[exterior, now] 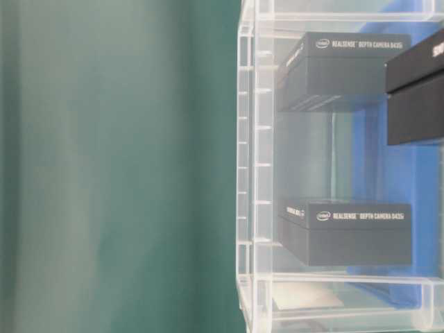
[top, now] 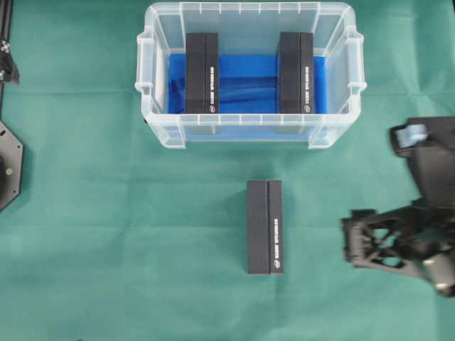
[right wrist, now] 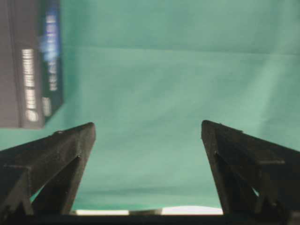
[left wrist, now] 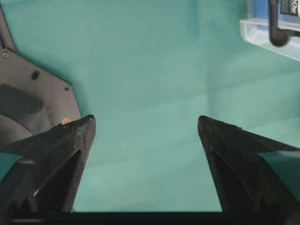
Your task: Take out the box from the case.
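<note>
The clear case (top: 249, 18) with a blue cloth on its bottom stands at the back of the table. Two black boxes stand inside it, one on the left (top: 201, 73) and one on the right (top: 296, 73); both show through its wall in the table-level view (exterior: 347, 69) (exterior: 347, 232). Another black box (top: 265, 226) lies on the green cloth in front of the case, also at upper left in the right wrist view (right wrist: 28, 61). My right gripper (top: 348, 240) (right wrist: 147, 126) is open and empty, to the right of that box. My left gripper (left wrist: 145, 119) is open over bare cloth.
Green cloth (top: 106, 234) covers the table. The left arm's black base plate (top: 7, 163) (left wrist: 28, 93) sits at the left edge. A corner of the case (left wrist: 267, 28) shows at upper right in the left wrist view. The right arm (top: 426, 163) fills the right edge.
</note>
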Robot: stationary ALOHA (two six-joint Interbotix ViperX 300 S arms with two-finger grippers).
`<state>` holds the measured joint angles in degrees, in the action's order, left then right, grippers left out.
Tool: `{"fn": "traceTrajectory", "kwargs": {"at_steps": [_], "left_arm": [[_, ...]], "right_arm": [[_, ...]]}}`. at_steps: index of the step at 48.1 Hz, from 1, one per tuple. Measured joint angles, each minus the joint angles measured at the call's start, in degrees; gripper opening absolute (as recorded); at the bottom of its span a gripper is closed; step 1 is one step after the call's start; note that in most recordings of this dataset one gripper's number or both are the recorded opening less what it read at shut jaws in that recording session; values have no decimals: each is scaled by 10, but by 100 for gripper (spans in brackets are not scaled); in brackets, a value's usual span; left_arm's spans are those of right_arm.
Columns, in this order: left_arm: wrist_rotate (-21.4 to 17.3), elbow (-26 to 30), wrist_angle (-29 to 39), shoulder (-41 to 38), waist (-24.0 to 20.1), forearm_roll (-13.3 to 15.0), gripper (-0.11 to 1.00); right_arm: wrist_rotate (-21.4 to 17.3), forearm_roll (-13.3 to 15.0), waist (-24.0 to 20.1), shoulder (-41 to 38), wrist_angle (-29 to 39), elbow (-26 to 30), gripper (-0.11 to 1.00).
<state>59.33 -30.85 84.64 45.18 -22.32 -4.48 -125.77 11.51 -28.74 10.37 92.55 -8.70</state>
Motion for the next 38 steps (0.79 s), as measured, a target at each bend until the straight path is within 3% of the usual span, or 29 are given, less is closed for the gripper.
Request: {"fn": "traceTrajectory", "kwargs": {"at_steps": [24, 31, 38], "left_arm": [[-1, -2, 0, 9, 1, 0, 90], [-2, -2, 1, 9, 1, 0, 90], [-2, -2, 1, 5, 0, -1, 90]], "right_arm": [[15, 0, 2, 99, -14, -105, 94], [63, 8, 53, 134, -21, -134, 94], [149, 11, 140, 177, -31, -165, 94]]}}
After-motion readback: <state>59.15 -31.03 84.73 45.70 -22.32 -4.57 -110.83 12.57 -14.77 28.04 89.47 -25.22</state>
